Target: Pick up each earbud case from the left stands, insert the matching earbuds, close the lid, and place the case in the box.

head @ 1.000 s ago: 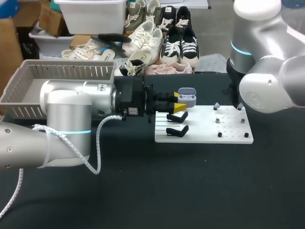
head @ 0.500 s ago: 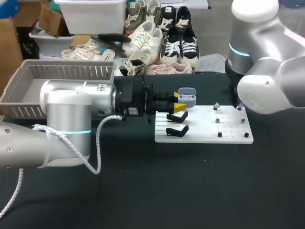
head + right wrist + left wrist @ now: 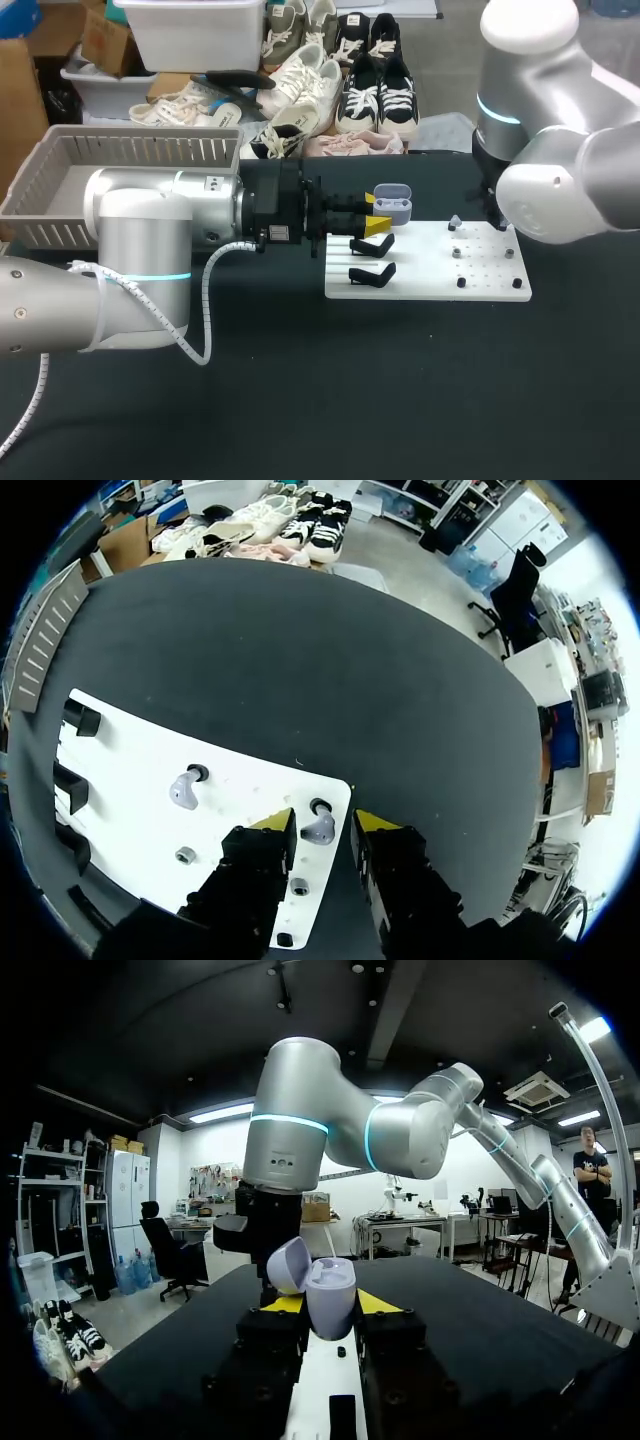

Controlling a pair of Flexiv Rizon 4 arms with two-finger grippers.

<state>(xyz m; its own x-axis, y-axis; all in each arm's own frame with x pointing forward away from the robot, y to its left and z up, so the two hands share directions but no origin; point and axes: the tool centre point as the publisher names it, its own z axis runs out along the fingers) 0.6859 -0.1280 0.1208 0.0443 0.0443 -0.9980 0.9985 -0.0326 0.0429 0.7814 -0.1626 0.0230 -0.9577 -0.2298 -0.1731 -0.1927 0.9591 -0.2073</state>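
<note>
Lavender case [image 3: 328, 1298], lid open, is gripped by the left fingers [image 3: 285, 1303] at the far stand. Right fingers [image 3: 270, 825] are open around an earbud [image 3: 319, 827]. Early stage: inserting, closing and the box [image 3: 140, 150] all remain.

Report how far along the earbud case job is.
Done: nothing yet; no case shows in the grey box. In hand: the left gripper grips the open earbud case, while the right gripper, open, hovers over one earbud on the white board. Left: insert it and the second earbud, close the lid, box the case.
</note>
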